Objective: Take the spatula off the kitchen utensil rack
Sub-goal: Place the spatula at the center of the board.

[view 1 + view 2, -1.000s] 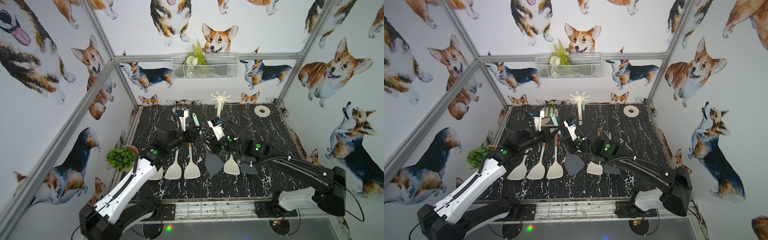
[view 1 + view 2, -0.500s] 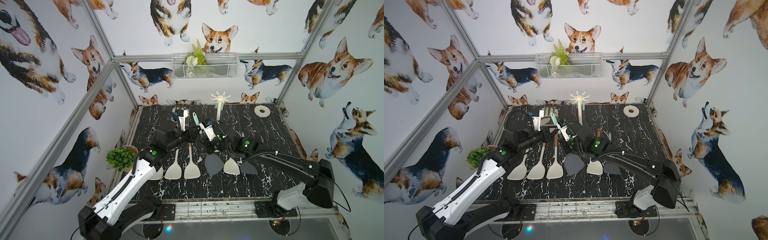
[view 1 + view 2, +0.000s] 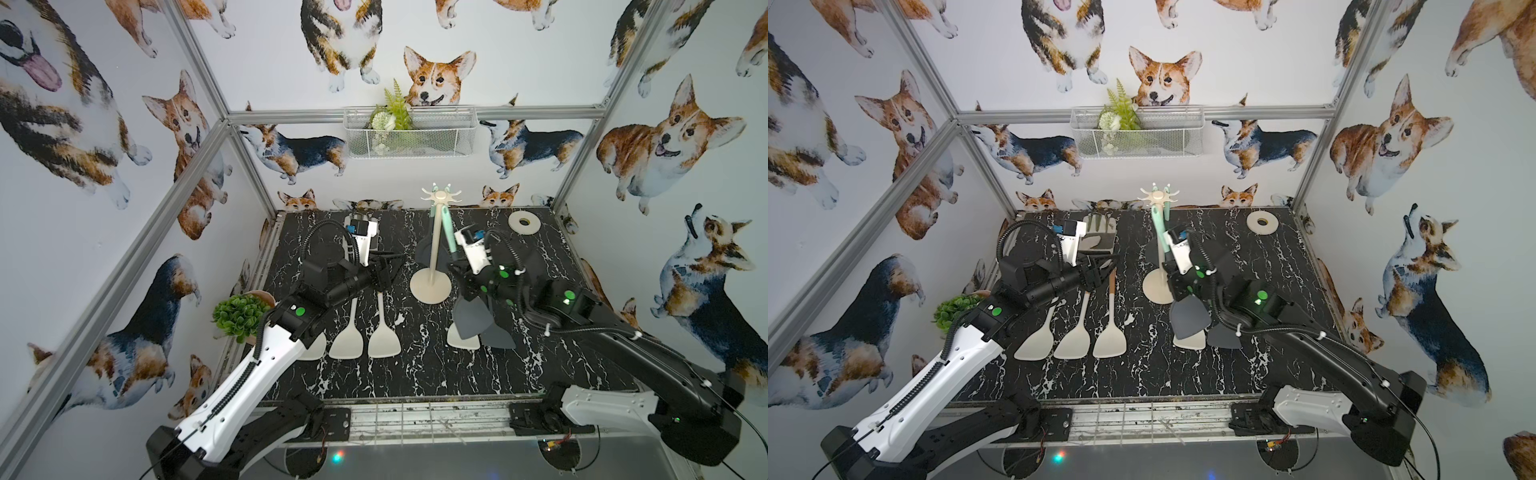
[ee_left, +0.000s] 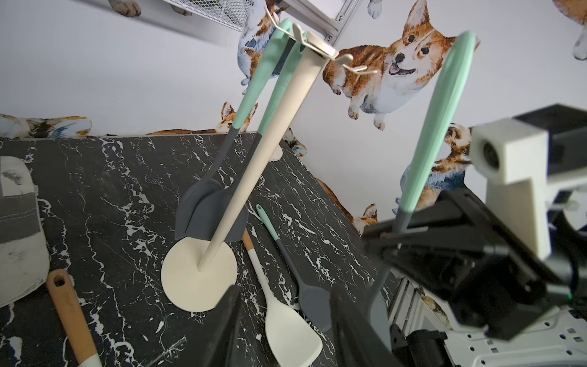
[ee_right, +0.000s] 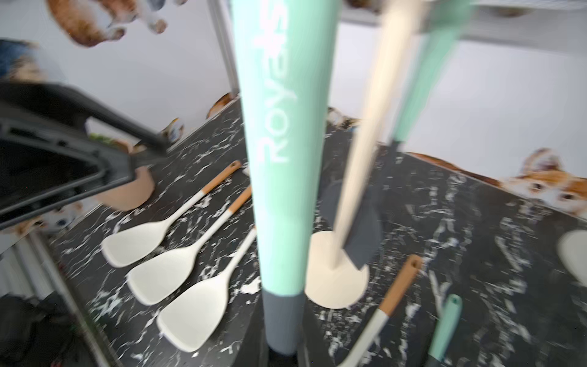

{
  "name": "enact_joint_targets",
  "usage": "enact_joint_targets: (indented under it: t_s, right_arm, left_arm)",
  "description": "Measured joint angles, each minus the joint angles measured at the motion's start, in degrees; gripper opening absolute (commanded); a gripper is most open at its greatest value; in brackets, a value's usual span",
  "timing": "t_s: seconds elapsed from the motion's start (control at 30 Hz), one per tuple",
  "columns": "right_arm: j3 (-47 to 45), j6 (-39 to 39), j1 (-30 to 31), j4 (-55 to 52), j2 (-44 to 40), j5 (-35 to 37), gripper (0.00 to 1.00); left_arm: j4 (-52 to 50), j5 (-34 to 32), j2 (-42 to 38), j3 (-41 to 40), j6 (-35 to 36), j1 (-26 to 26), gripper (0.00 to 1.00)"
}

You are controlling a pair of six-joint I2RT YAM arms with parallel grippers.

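marble tabletop (image 3: 415, 374): we log right gripper (image 3: 458, 270) clamped on the spatula (image 4: 438, 120), long axis near-upright just beside the kitchen utensil rack (image 3: 434, 249); left gripper (image 3: 392, 272) jaws apart, empty.

Motion blur smears the right wrist view; there the spatula (image 5: 279, 159) runs out of frame and the rack (image 5: 365, 152) loses its crown. In a top view the right gripper (image 3: 459, 269) can be seen.
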Motion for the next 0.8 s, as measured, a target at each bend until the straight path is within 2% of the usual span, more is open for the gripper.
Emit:
enact_joint_targets:
  t_s: [0.1, 0.2, 0.33, 0.4, 0.5, 0.6, 0.8]
  right_arm:
    - [0.0, -0.8, -9.9, -5.6, -4.8, -0.7, 0.0]
    - [0.0, -1.7, -16.5, -9.0, -6.1, -1.3, 0.0]
    - [-1.5, -2.9, -29.0, -11.5, -4.8, -3.8, 0.0]
    - [-1.7, -3.1, -34.6, -13.3, -1.4, -5.6, 0.0]
    - [0.1, -4.4, -39.4, -17.6, 5.5, -6.1, 0.0]
    - [1.0, -8.5, -41.2, -20.8, 11.7, -4.1, 0.0]
    - [-5.6, -12.2, -45.2, -21.6, 15.6, 0.0, 0.0]
  left_arm:
    - [-0.5, -0.2, 0.5, 0.0, 1.3, 0.0, 0.5]
    - [-0.6, 0.1, 1.4, 0.0, 2.1, 0.0, 0.51]
    - [-1.4, 1.1, 2.7, 0.3, 3.1, 0.0, 0.52]
    - [-2.2, 1.5, 2.8, 0.7, 4.2, 0.0, 0.52]
    - [-2.9, 1.7, 2.2, 0.7, 5.6, 0.1, 0.53]
    - [-3.5, 2.0, 1.6, 0.1, 6.8, 0.1, 0.53]
    - [-4.3, 3.5, 2.4, -0.5, 7.8, 0.2, 0.53]
